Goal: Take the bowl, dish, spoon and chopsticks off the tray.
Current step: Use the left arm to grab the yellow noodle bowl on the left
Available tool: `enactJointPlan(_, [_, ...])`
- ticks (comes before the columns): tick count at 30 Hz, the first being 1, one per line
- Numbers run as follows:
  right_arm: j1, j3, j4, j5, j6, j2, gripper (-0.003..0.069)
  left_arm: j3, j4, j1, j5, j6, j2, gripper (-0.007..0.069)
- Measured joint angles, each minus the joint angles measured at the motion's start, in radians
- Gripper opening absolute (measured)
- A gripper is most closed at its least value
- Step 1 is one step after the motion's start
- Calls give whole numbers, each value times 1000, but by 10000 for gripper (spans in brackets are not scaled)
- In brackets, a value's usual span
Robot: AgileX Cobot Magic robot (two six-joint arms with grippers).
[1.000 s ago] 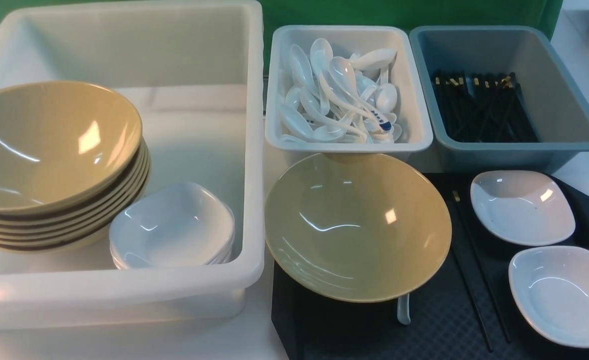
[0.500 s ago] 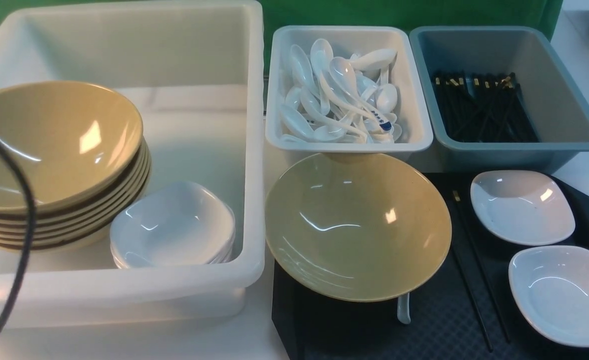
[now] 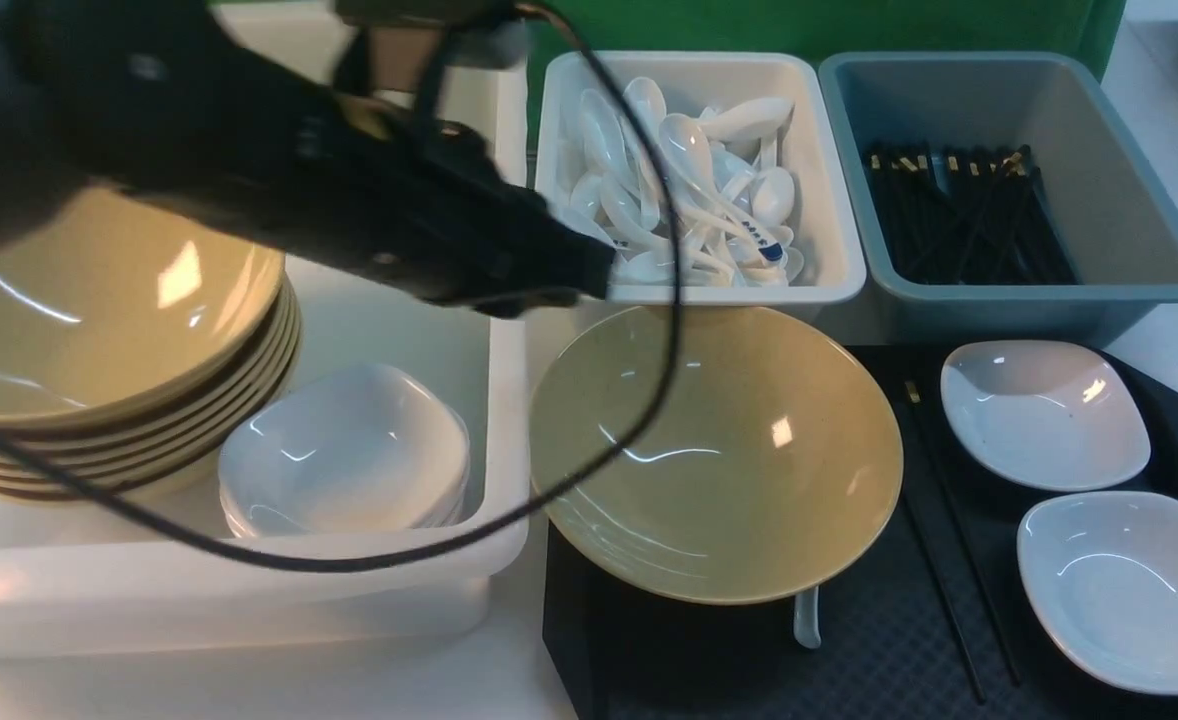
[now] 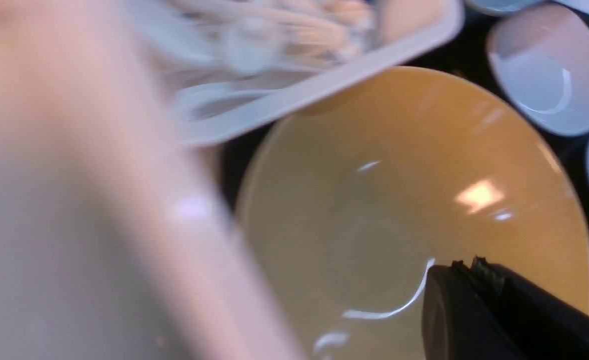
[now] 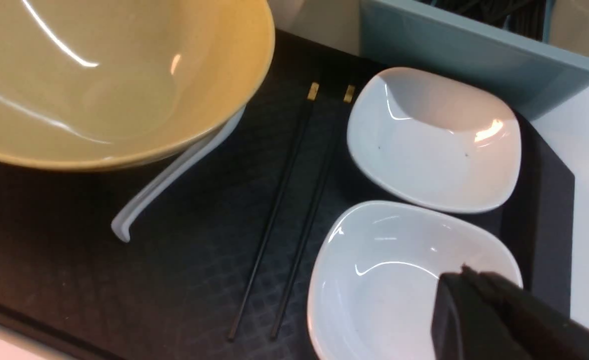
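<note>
- Tray holds one bowl; two dishes; one spoon; two chopsticks;
- My left claw hangs over the bowl's far left rim; it is closed.

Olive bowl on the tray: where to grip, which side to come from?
Probably pinch the bowl rim at its left edge, from above, one finger inside. Wide and shallow, so only the rim fits. Far rim crowds the spoon tub, chopsticks lie right, the spoon pokes from under the near rim.
</note>
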Motion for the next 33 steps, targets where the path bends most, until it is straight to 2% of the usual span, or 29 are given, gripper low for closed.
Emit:
enactJointPlan(1, [0, 0, 2, 1, 4, 0, 34, -25, 3, -39, -12, 1, 52, -8])
enactJointPlan(7, [0, 0, 7, 3, 9, 0, 34, -118, 36, -129, -7, -15, 246, -8])
enactJointPlan(14, [3, 0, 15, 10, 10, 0, 34, -251, 55, -190, 61, -24, 446, -8])
enactJointPlan(22, [31, 0, 17, 10, 11, 0, 34, -417, -31, -247, 188, -17, 590, -8])
enactJointPlan(27, [31, 0, 17, 6, 11, 0, 34, -506, -80, -285, 231, 62, 599, 0])
enactJointPlan(30, [31, 0, 17, 5, 11, 0, 38, -594, -44, -283, 315, 82, 598, 40])
enactJointPlan(33, [31, 0, 18, 5, 11, 0, 38, -669, 66, -263, 400, 74, 597, 124])
